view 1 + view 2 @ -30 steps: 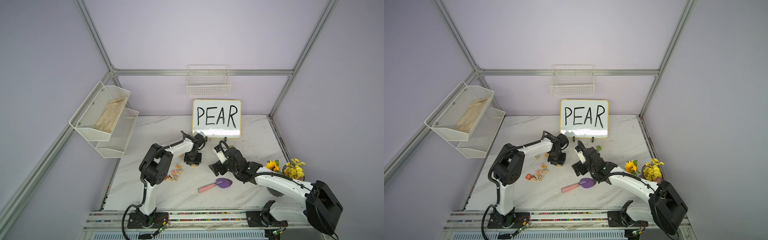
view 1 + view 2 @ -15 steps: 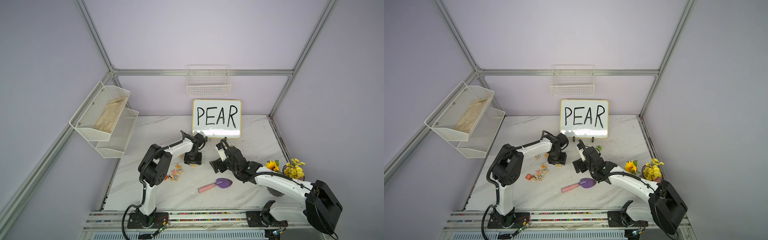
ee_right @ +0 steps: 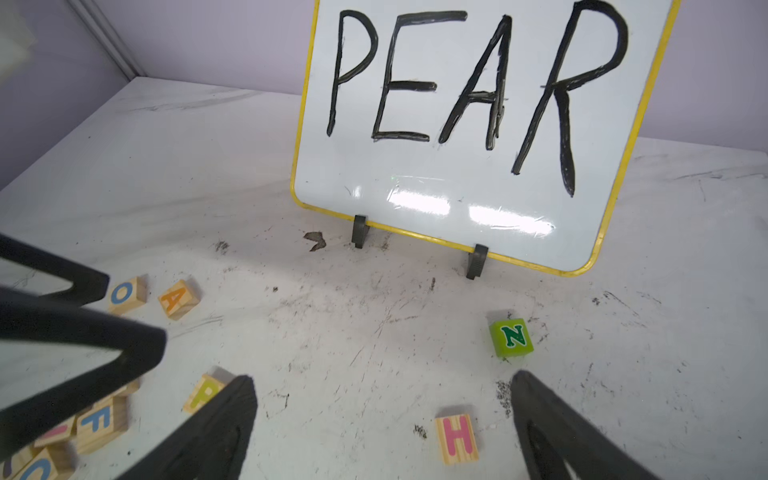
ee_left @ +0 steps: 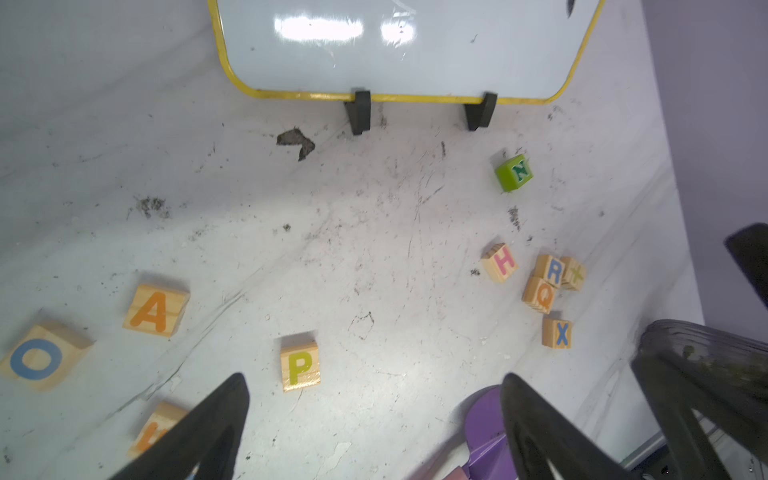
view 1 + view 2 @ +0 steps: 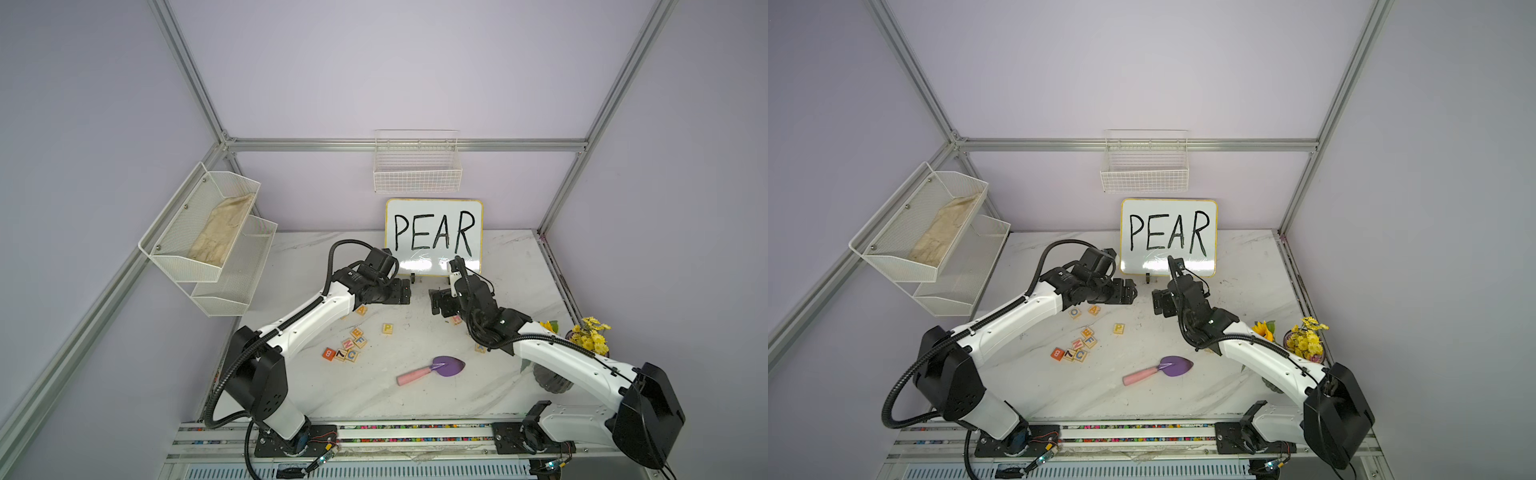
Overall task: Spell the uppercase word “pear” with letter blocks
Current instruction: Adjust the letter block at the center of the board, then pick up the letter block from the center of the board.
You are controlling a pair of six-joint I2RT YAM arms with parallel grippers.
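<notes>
The letter blocks lie loose on the white table. The P block (image 5: 387, 328) (image 5: 1118, 328) (image 4: 299, 365) sits alone near the middle, and the A block (image 5: 361, 310) (image 5: 1094, 309) (image 4: 154, 311) (image 3: 178, 299) lies further back beside an O block. The R block (image 4: 554, 270) is in a small cluster under my right arm. My left gripper (image 5: 405, 291) (image 4: 374, 386) hangs open and empty above the table, back from the P. Facing it, my right gripper (image 5: 436, 301) (image 3: 384, 384) is open and empty above an H block (image 3: 457, 438).
A whiteboard (image 5: 434, 266) reading PEAR stands at the back. A purple trowel (image 5: 446, 366) lies near the front. Other lettered cubes (image 5: 347, 349) cluster at the front left, with an orange cube (image 5: 328, 353). A green N cube (image 3: 510, 337) sits near the board. Flowers (image 5: 590, 336) stand at the right.
My left gripper has opened and risen back towards the whiteboard, leaving the P block on the table. My right gripper has lifted slightly and stays open.
</notes>
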